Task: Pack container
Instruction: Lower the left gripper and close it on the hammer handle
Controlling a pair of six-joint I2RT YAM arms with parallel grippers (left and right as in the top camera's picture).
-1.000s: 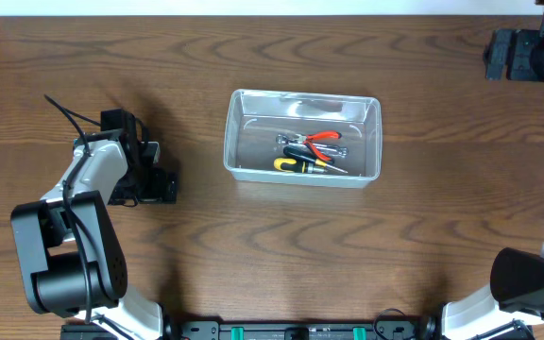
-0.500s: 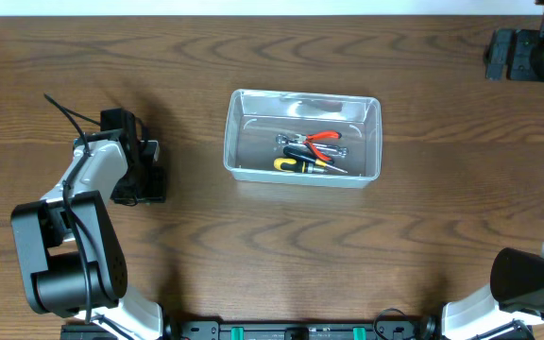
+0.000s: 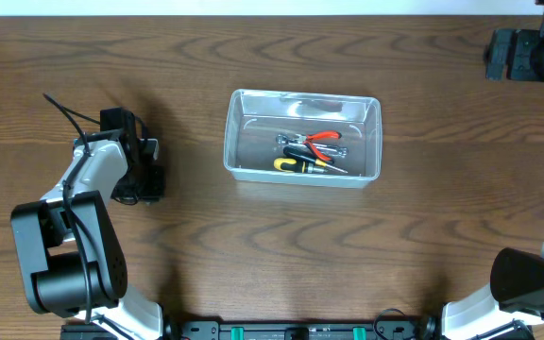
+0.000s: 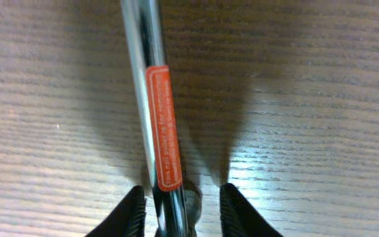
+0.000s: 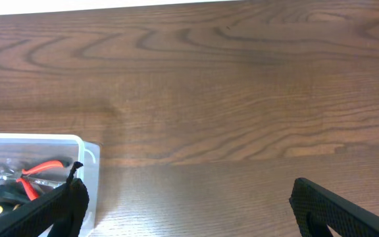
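The container (image 3: pixel 302 94), a clear plastic bin, stands mid-table and holds red-handled pliers (image 3: pixel 324 138) and a yellow-and-black screwdriver (image 3: pixel 296 164). My left gripper (image 3: pixel 144 181) is low over the table at the far left. In the left wrist view its jaws (image 4: pixel 179 214) straddle a chrome tool shaft (image 4: pixel 140 39) bearing an orange label (image 4: pixel 162 125). The left pad sits close against the shaft; a gap shows on the right side. My right gripper (image 5: pixel 189 210) hangs wide open at the far right back, holding nothing. A corner of the container (image 5: pixel 87 153) shows in its view.
Dark wooden tabletop (image 3: pixel 348 246) all round. The left arm's base (image 3: pixel 189 330) stands at the front left, the right arm's base (image 3: pixel 527 283) at the front right. The table's far edge (image 3: pixel 253 11) runs along the top.
My left gripper's jaws have drawn in from wide open to a narrow gap round the chrome shaft. The arm has stayed in place. The right arm has not moved.
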